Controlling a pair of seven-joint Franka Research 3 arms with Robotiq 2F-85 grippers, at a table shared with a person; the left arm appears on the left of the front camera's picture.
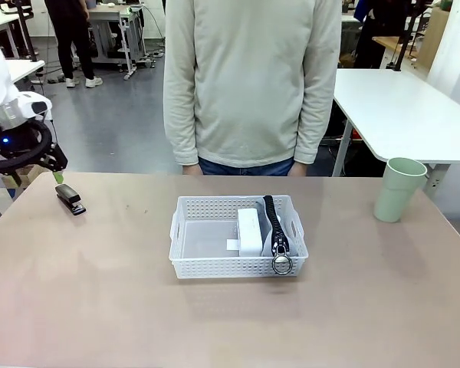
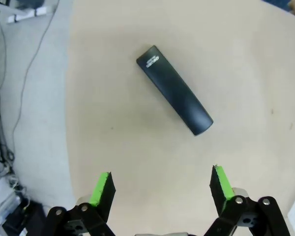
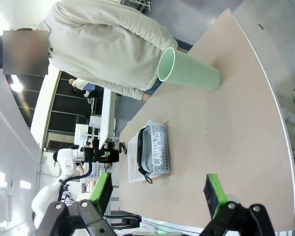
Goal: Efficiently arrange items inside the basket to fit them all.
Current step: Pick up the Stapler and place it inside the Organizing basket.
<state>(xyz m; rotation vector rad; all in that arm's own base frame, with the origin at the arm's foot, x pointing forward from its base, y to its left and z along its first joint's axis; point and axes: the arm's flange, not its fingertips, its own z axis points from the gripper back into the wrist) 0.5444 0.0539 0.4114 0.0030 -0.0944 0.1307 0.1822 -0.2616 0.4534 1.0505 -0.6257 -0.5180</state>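
Observation:
The white perforated basket [image 1: 185,253] sits mid-table; the right wrist view shows the basket [image 3: 157,153] too. Inside it a white rounded block [image 1: 250,230] lies beside a grey zip pouch [image 1: 276,234] standing on edge, its metal ring at the front. A small black stapler [image 1: 70,199] lies at the table's far left; seen from the left wrist, the stapler [image 2: 174,90] is below and ahead of my fingers. My left gripper [image 2: 161,189] hangs open above it, and the left gripper [image 1: 55,170] hovers at the table's left edge. A pale green cup [image 1: 399,188] stands upright far right. My right gripper [image 3: 160,194] is open, empty, well away from the cup [image 3: 189,71].
A person in a light sweater [image 1: 251,77] stands at the far edge, hands out of sight. A white table [image 1: 402,111] stands behind at the right. Bare tabletop [image 1: 100,291] spreads around the basket.

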